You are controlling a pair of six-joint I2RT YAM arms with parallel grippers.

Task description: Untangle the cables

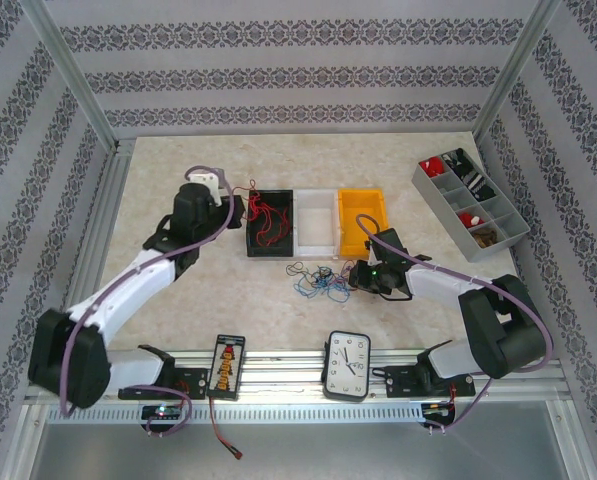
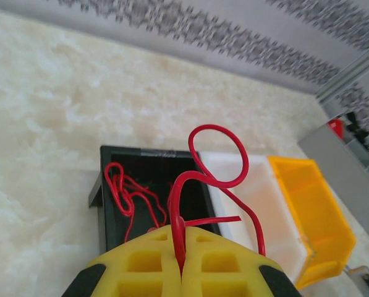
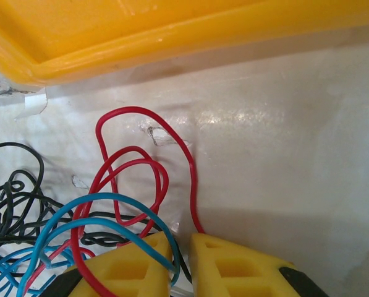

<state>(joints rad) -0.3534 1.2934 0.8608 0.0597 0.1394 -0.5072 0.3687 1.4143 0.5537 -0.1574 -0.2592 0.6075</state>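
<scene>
Fingers of the left gripper (image 2: 182, 238) press together on a red cable (image 2: 212, 127) above the black bin (image 2: 141, 162), which stands leftmost in a row of three bins on the marbled table (image 1: 408, 310). The thin cable rises from the yellow fingers, curls into one open loop and drops back down, with a short free end poking out to the right. More red strands (image 2: 123, 195) lie in loose coils on the black bin's floor. A white bin (image 2: 267, 216) sits just beside it, and next to that a yellow bin (image 2: 320, 216).

On the table in front of the white bin, the other cables (image 1: 316, 278) lie in a small flat snarl of thin blue, black and red loops that cross one another. The right gripper (image 3: 184, 247) sits low at the right edge of that snarl, in front of the yellow bin. Its fingers stand a narrow gap apart. A blue strand (image 3: 110, 199) drapes over one finger, a red strand (image 3: 141, 111) curves down to the tip of the other, and a black strand runs into the gap. Whether they pinch any strand cannot be told.

Farther right, near the table's edge, a grey compartment tray (image 1: 440, 212) holds small red, black and white items.
</scene>
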